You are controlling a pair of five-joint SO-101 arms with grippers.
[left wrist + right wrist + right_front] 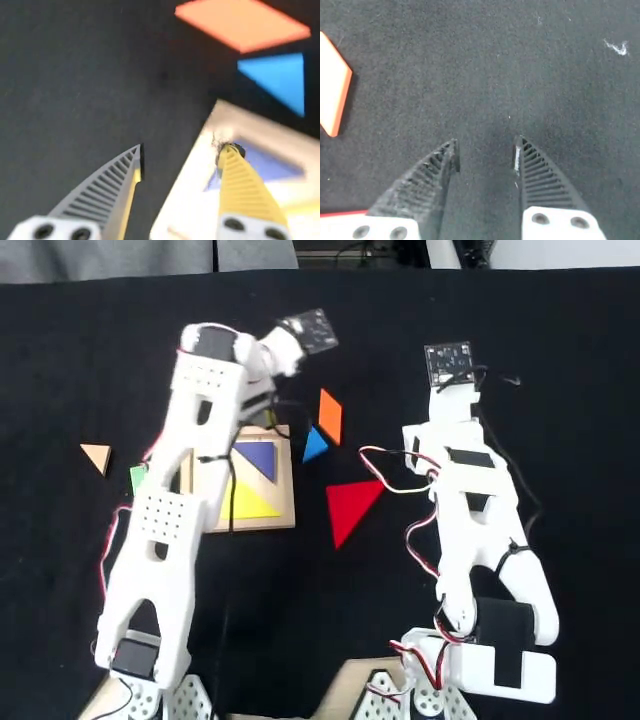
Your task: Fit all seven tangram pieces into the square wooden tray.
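The black tabletop (560, 390) carries the square wooden tray (262, 521) right under the left fingers (235, 185). These are spread wide and hold nothing, 1 tip over the tray's rim and the other over bare tabletop just outside it. The red triangle (350, 505) lies between the 2 arms, behind the right fingers (425, 185), which are parted, empty and above bare tabletop. In the tray lie a yellow triangle (252, 502) and a purple triangle (260, 458), the purple one by the left fingers. Ahead of the left fingers sit the orange parallelogram (330, 415) and, nearer, the blue triangle (314, 445). The tan triangle (97, 456) and green piece (138, 478) lie well apart from both pairs.
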